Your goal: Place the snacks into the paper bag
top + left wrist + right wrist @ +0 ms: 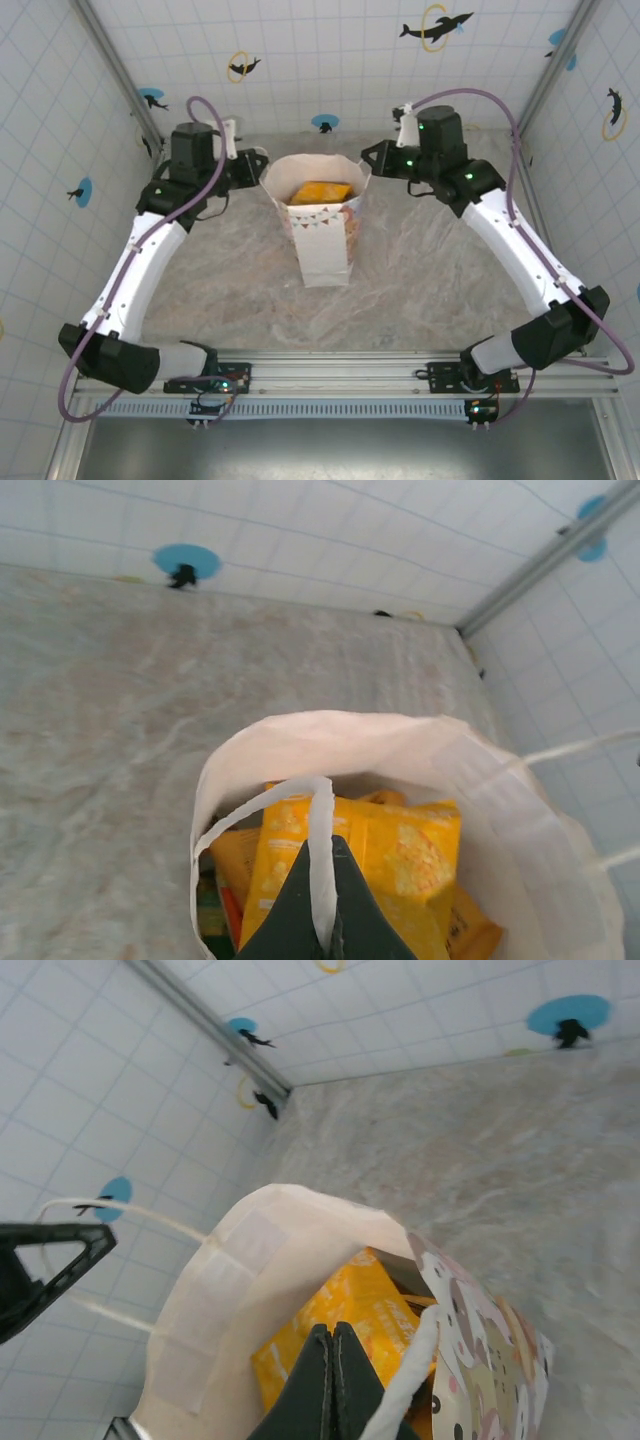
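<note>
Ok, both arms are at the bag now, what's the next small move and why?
Probably open both grippers, together. The left jaws are shut on one handle of the paper bag; the right jaws are shut beside the other handle; yellow packets lie inside.

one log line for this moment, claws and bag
left claw: shut on bag handle | right claw: shut, other handle alongside | paper bag: upright, open | snacks: in bag

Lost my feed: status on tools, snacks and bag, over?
Left tool shut on white loop handle of white paper carrier bag. Right tool shut beside other handle. Orange-yellow foil packets inside bag. Nothing blocking.
</note>
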`<state>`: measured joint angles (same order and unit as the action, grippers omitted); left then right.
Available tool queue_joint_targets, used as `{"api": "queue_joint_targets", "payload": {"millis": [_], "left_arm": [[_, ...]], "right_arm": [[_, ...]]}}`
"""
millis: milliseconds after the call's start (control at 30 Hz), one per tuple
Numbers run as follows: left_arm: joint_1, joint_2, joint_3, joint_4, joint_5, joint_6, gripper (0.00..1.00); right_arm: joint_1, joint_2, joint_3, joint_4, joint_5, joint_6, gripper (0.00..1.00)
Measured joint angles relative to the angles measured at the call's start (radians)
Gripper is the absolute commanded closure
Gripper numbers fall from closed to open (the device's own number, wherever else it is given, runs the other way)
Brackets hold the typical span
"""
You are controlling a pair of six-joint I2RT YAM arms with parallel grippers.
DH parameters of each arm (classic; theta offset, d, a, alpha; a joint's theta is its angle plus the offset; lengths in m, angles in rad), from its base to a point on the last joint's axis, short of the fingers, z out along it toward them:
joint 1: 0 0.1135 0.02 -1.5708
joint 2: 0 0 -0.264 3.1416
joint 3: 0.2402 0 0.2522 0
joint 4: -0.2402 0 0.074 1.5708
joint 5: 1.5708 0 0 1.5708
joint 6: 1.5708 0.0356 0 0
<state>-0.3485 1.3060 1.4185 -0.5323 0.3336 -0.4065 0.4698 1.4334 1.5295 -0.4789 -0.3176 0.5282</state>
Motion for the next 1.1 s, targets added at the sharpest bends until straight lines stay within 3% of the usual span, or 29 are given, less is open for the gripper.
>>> {"api": "queue_joint_targets", "payload": {"millis": [100,167,300,400,533,633,833,967,1033,1067,1100], "left_arm": [[-0.058,0.000,-0.029,0.032,0.012,-0.022,0.97],[-0.073,0.000,-0.043,0.049,0.019,-0.030,0.75],[-0.072,-0.003,-0.056,0.078,0.015,-0.044,0.53],[-0.072,-0.011,-0.056,0.074,-0.014,-0.037,0.44],[-0.061,-0.039,-0.056,0.051,-0.078,-0.019,0.27],[-0.016,-0.079,-0.057,0.033,-0.119,-0.010,0.02],[0.078,-0.202,-0.083,0.019,-0.228,0.007,0.02],[0.137,-0.303,-0.218,0.086,-0.270,0.014,0.02],[0.175,-0.340,-0.326,0.133,-0.293,0.013,0.02],[0.193,-0.354,-0.389,0.167,-0.303,0.013,0.02],[0.208,-0.364,-0.454,0.198,-0.320,0.013,0.02]], "right_arm": [[-0.051,-0.051,-0.057,-0.016,-0.017,-0.015,1.00],[-0.082,-0.099,-0.109,-0.018,-0.032,-0.020,0.96],[-0.120,-0.182,-0.212,-0.005,-0.068,-0.015,0.63],[-0.129,-0.229,-0.258,0.005,-0.071,-0.036,0.49],[-0.156,-0.289,-0.275,-0.008,-0.059,-0.066,0.41],[-0.201,-0.334,-0.275,-0.032,-0.049,-0.082,0.40],[-0.301,-0.426,-0.297,-0.075,-0.034,-0.107,0.40],[-0.344,-0.485,-0.381,-0.071,0.003,-0.117,0.40],[-0.351,-0.518,-0.458,-0.048,0.034,-0.121,0.33],[-0.354,-0.539,-0.509,-0.032,0.055,-0.123,0.10],[-0.357,-0.561,-0.560,-0.015,0.077,-0.127,0.03]]}}
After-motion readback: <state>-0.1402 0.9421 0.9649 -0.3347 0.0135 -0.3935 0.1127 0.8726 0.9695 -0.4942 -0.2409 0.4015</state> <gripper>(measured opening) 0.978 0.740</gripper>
